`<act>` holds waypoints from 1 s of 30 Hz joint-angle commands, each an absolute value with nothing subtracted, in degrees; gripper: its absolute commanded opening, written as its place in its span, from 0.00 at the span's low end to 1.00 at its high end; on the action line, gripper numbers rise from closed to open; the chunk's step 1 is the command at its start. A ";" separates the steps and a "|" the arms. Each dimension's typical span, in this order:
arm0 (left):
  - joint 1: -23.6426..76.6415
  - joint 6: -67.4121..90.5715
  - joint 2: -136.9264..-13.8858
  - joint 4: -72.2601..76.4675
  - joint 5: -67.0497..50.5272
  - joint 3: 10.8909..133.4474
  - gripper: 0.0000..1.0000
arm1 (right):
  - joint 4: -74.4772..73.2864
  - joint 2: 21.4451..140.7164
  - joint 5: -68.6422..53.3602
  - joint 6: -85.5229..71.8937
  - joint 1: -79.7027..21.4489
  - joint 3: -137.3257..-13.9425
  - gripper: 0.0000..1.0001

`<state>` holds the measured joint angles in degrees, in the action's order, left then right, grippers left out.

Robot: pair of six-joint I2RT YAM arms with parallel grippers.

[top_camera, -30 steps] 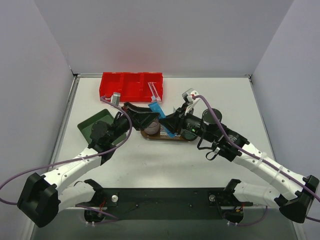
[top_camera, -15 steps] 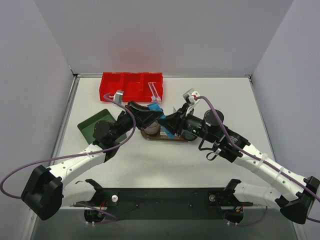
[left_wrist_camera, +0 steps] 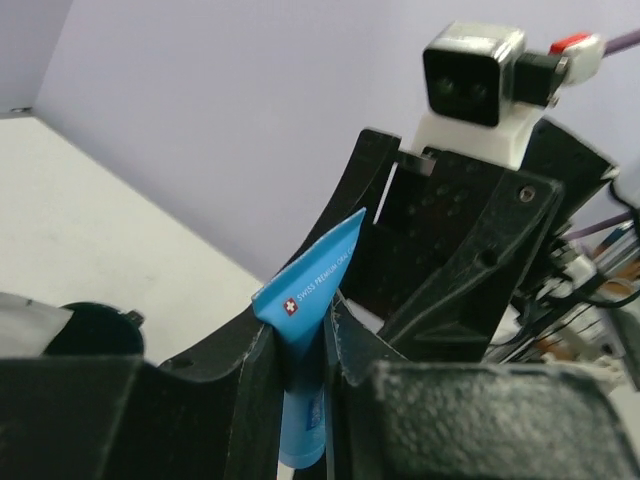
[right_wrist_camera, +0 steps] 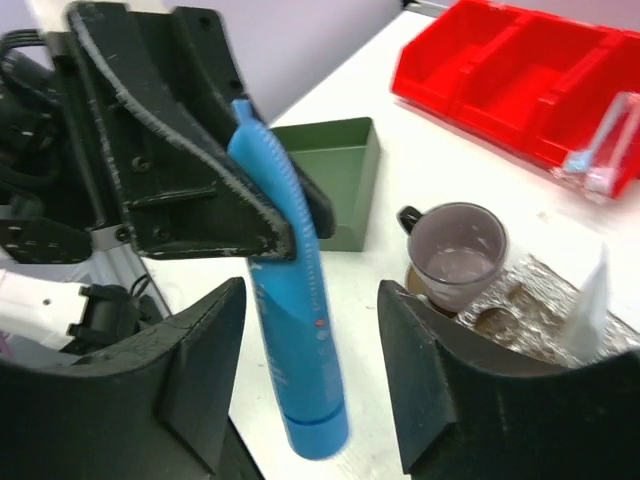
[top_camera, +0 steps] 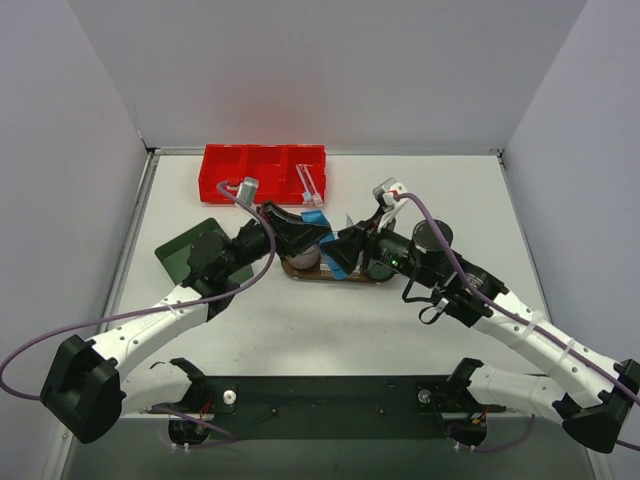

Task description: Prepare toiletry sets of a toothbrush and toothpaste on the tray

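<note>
meeting above the tray [top_camera: 352, 281] in the top view, the left gripper [top_camera: 316, 234] and right gripper [top_camera: 342, 248] are flanking the blue toothpaste tube [top_camera: 315, 219]. in the left wrist view, the left gripper is clamping it near the crimp; that thin bite is likely risking a slip. in the right wrist view, the right gripper is standing apart, having widened since earlier.
</note>
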<state>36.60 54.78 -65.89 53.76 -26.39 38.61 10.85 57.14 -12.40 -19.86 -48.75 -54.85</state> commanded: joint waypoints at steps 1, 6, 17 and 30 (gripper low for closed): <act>36.12 39.32 -62.58 33.96 -33.37 46.39 0.04 | 4.16 54.14 -9.40 -18.72 -45.10 -59.76 0.54; 37.09 22.08 -63.89 9.99 -40.86 54.66 0.03 | -9.63 56.77 -17.66 -17.06 -39.03 -69.58 0.63; 39.11 7.74 -64.78 -9.57 -43.33 60.12 0.03 | -27.15 67.94 -27.95 -14.33 -41.47 -84.02 0.58; 39.11 7.12 -63.02 -9.76 -43.16 58.80 0.03 | -27.60 73.47 -26.01 -14.59 -45.62 -84.29 0.43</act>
